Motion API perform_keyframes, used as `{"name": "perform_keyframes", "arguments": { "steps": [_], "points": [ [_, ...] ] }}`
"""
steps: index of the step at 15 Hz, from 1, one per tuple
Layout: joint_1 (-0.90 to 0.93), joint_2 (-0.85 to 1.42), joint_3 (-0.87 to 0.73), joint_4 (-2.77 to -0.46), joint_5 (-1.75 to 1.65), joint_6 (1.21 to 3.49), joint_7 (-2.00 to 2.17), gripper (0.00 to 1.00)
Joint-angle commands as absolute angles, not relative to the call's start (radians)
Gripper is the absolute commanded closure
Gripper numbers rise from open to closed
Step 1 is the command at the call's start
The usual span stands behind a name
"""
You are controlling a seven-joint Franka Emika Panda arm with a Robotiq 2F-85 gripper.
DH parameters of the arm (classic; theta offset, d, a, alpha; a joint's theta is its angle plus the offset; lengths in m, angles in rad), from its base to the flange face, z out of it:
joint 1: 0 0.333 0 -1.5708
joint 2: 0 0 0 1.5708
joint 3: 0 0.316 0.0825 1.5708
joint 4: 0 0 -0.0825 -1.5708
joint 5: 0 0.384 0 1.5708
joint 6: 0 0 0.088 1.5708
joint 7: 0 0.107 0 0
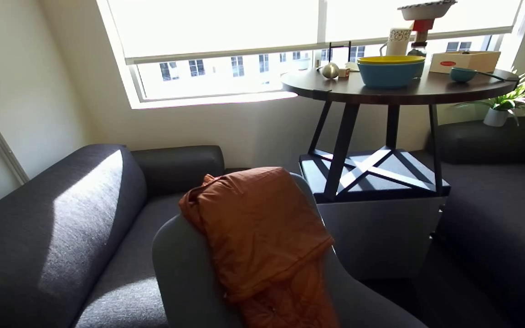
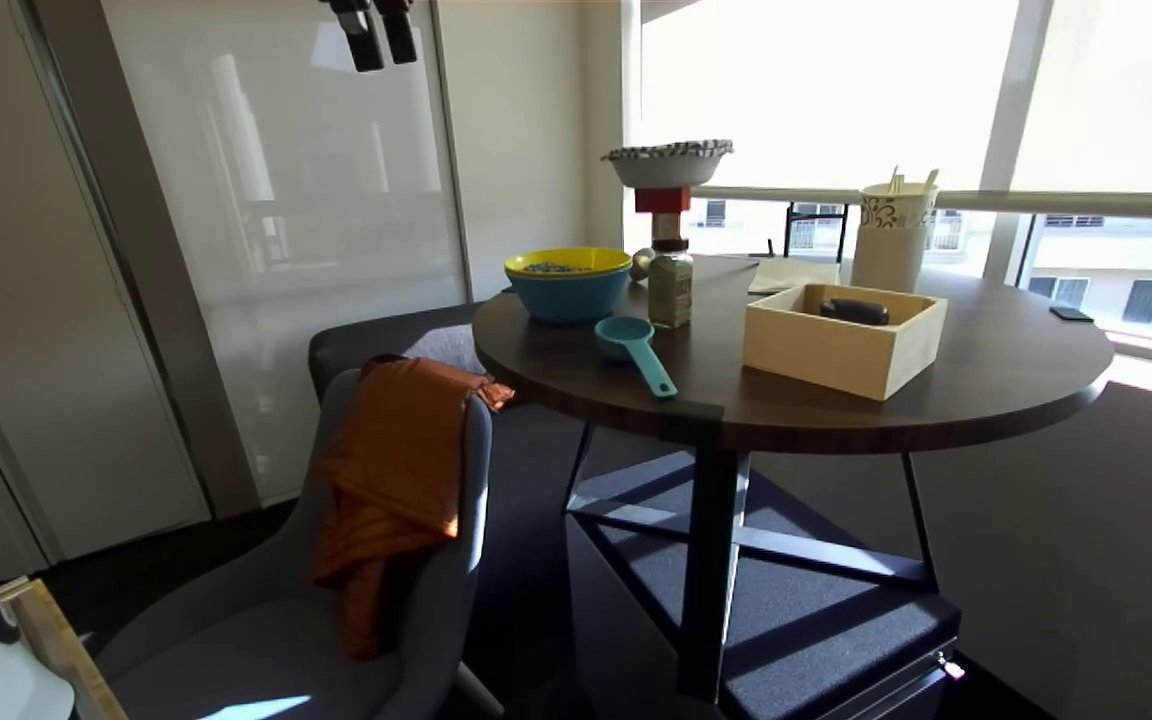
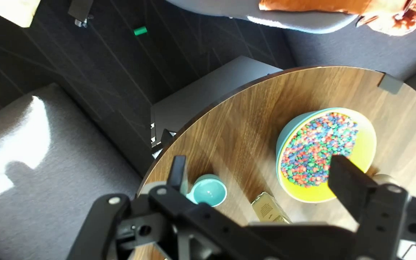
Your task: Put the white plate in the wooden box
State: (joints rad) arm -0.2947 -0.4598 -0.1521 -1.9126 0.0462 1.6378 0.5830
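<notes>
Hanging at the top edge in an exterior view, the gripper (image 2: 386, 60) is up above the round table (image 2: 1016, 345), fingers (image 3: 176, 173) spread wide w/ a big gap btwn; in wrist view the table shows thru that gap. Wooden box (image 2: 816, 350) sits on the table nr the edge, upright, open-topped, w/ a dark obj (image 2: 856, 311) inside; one wall has a red oval mark (image 1: 448, 64). White dish (image 2: 669, 172), by looks the task's plate tho can't tell for sure, is outside the box: it rests on a red block (image 2: 663, 200), up high, w/ b&w checked stuff (image 2: 671, 150) over its rim. Under the red block: a brownish block (image 2: 671, 226), then a glass jar (image 2: 671, 292) w/ dark lid (image 2: 671, 244), standing on the table. Flat pale sheet (image 2: 794, 276) lies behind the box in an exterior view, exact ID unclear.

Nr the jar: blue bowl (image 2: 571, 300) w/ a yellow bowl (image 3: 365, 144) nested in it, holding lots of small multicol. bits (image 3: 318, 148); in wrist view one finger overlaps the yellow bowl. Teal scoop (image 2: 636, 350) lies nr the jar too, handle toward the table edge. White jug (image 2: 888, 245) w/ scroll pattern stands nr the box, pale sticks (image 2: 897, 184) poking out its top. Silver round thing (image 1: 330, 70) & a small cube (image 1: 344, 73) sit side by side. Orange cloth (image 1: 262, 218) hangs over the back of a grey chair (image 2: 256, 610); potted plant (image 1: 515, 98) stands nr a dark sofa (image 1: 476, 146).
</notes>
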Motion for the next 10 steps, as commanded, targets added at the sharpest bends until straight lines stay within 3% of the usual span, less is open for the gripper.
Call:
{"name": "perform_keyframes", "arguments": {
  "steps": [1, 10],
  "points": [
    [-0.308, -0.412, -0.145, -1.896, 0.113, 1.672, 0.725, 0.0],
    [-0.294, -0.2, -0.228, -1.817, 0.343, 1.977, 0.947, 0.0]
  ]
}}
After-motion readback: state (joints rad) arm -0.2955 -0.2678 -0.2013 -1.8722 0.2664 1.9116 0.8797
